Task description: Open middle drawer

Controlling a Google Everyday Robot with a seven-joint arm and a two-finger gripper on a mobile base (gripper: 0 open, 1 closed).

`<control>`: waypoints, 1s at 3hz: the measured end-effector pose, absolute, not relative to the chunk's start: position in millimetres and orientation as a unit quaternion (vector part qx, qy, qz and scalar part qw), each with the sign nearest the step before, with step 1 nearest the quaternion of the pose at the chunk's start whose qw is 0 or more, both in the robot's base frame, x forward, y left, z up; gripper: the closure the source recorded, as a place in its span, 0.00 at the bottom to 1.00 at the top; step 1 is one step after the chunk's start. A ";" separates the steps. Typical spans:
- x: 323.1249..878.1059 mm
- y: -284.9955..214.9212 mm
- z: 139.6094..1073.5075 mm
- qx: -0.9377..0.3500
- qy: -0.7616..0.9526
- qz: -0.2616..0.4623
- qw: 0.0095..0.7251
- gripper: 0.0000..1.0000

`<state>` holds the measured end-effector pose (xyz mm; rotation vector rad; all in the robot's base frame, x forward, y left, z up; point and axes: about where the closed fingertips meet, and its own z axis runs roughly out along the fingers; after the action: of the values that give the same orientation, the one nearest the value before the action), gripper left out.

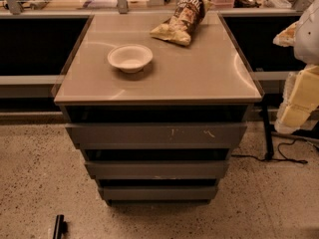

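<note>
The grey three-drawer cabinet (157,78) stands in the middle of the camera view, seen from the front and above. The middle drawer (157,169) is a plain grey flat front with no handle. It sits between the larger top front with pale scratch marks (157,133) and the smallest bottom front (159,192). All three fronts step back one under the other, with dark gaps between them. My gripper (300,97), pale yellow under a white arm, hangs at the right edge of the view, beside the cabinet top, well above and to the right of the middle drawer and not touching it.
A white bowl (130,57) and a chip bag (182,19) lie on the cabinet top. A black post (267,133) and cable (279,159) are on the speckled floor to the right. A small black object (59,226) lies at the bottom left. Dark counters run behind.
</note>
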<state>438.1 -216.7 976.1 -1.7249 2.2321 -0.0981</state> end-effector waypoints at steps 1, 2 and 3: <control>438.1 -216.7 976.1 -0.603 0.781 -0.034 0.159 0.00; 438.2 -217.1 971.3 -0.597 0.782 -0.036 0.176 0.00; 427.5 -221.5 936.9 -0.563 0.801 -0.018 0.201 0.00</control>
<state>427.5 -221.5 936.9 -1.5741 2.2386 -0.0493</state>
